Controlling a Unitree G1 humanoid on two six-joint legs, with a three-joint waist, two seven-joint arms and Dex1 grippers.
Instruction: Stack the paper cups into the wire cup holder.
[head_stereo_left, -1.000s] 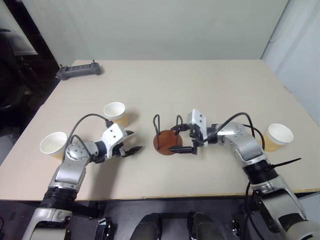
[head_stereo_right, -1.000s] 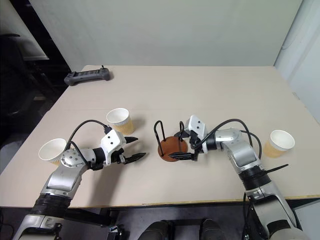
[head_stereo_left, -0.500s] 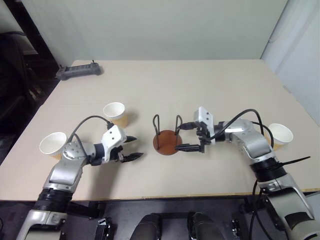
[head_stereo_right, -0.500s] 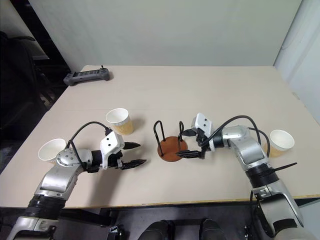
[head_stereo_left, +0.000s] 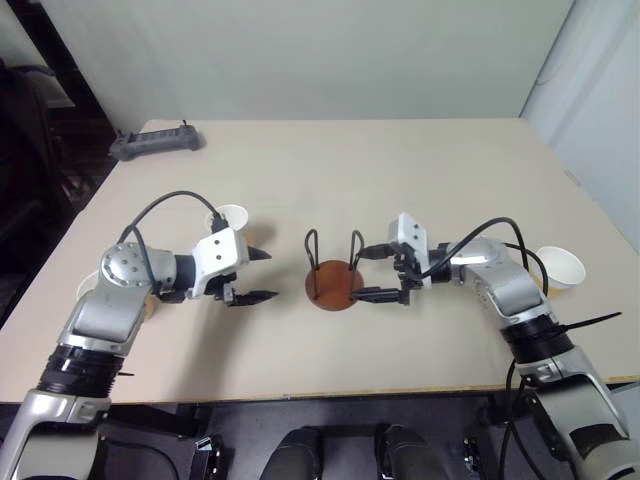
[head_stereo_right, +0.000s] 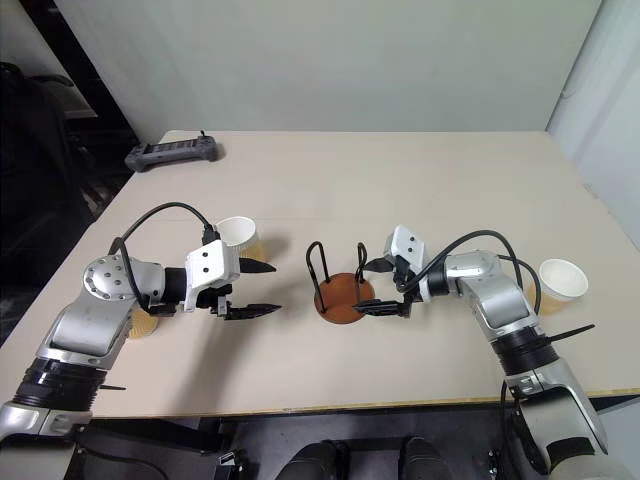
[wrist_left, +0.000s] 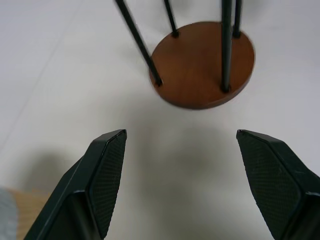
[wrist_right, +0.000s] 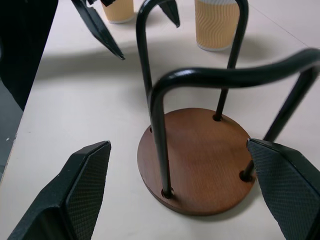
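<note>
The wire cup holder (head_stereo_left: 335, 286), a reddish-brown disc with two black wire loops, stands mid-table. My right gripper (head_stereo_left: 358, 276) is open, its fingers straddling the holder's right side with the base (wrist_right: 195, 160) between them. My left gripper (head_stereo_left: 272, 275) hangs open above the table, left of the holder, and holds nothing. One paper cup (head_stereo_left: 231, 217) stands just behind the left gripper. Another paper cup (head_stereo_right: 142, 324) is mostly hidden under my left arm. A third paper cup (head_stereo_left: 560, 268) stands far right, beyond my right forearm.
A black power strip (head_stereo_left: 157, 142) lies at the table's far left corner. Bare tabletop (head_stereo_left: 400, 180) stretches behind the holder. The table's front edge runs just below both arms, and a wall rises along the right side.
My left gripper has risen off the table and rolled, its arm now covering the leftmost cup. The right gripper stays open by the holder.
</note>
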